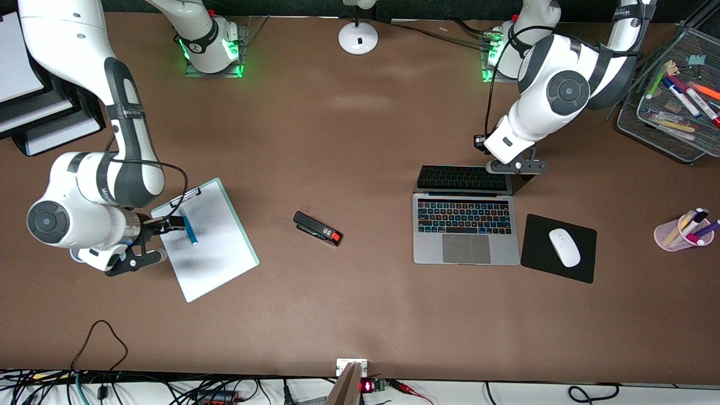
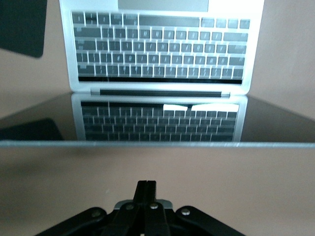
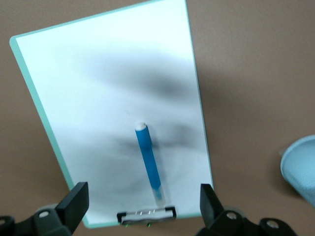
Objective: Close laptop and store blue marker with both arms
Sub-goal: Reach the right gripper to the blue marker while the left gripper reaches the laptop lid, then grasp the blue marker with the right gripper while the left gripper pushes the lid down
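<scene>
The laptop (image 1: 464, 228) stands open, nearer the left arm's end of the table, its dark screen (image 1: 461, 179) tilted back. My left gripper (image 1: 514, 166) is shut and empty, just off the lid's top edge, on the side farther from the front camera. In the left wrist view its fingers (image 2: 146, 189) are pressed together, facing the lid edge and the laptop (image 2: 157, 51). The blue marker (image 1: 189, 226) lies on a white clipboard (image 1: 211, 247). My right gripper (image 1: 159, 240) hovers open over the clipboard's clip end, its jaws wide on either side of the blue marker (image 3: 149, 164).
A black stapler (image 1: 318, 228) lies mid-table. A white mouse (image 1: 564, 247) sits on a black pad (image 1: 534, 264) beside the laptop. A pink cup (image 1: 669, 236) of pens and a mesh tray (image 1: 647, 121) of markers stand at the left arm's end. A pale blue rim (image 3: 300, 167) shows beside the clipboard.
</scene>
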{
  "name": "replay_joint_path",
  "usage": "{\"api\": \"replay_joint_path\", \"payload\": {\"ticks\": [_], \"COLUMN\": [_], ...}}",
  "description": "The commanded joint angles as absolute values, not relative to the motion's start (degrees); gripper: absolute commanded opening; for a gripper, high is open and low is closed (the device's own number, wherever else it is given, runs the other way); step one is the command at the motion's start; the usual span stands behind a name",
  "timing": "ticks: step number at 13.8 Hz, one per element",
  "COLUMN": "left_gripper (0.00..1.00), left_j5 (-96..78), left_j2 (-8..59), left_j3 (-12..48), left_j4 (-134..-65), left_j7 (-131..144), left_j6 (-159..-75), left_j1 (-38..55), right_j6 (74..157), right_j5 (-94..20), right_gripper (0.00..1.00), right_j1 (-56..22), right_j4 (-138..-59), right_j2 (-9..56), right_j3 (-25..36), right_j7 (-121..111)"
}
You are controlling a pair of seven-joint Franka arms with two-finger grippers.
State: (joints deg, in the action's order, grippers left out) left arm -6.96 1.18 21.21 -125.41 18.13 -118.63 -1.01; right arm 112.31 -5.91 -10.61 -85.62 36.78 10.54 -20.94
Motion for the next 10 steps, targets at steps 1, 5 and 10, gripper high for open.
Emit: {"api": "replay_joint_path", "payload": {"ticks": [1,5,10], "left_gripper": [0.0,0.0,0.0], "left_j5": [-7.56,-7.3,-3.6], "left_j2": [0.61,3.59,9.12], "left_j3": [21.62,21.36,21.27], "left_j4": [-126.65,-126.3,-124.64], "left_j7": [17.14,16.79,12.85], "left_j6": [-124.25,-132.26,-142.02], "left_j1": [-1.76,-1.76,-3.24], "right_j6": [115.56,125.39,129.02], "right_j5": [-6.94,-6.42,-6.33], "right_gripper": [1.0,1.0,0.95], "right_j1": [-10.9,-11.42,-13.01], "right_j4": [-86.39,-91.74,-94.39], "right_j2": [37.87,38.23,39.11], "right_j3": [10.63,10.63,10.63], "right_j7": [-25.74,-27.77,-28.56]}}
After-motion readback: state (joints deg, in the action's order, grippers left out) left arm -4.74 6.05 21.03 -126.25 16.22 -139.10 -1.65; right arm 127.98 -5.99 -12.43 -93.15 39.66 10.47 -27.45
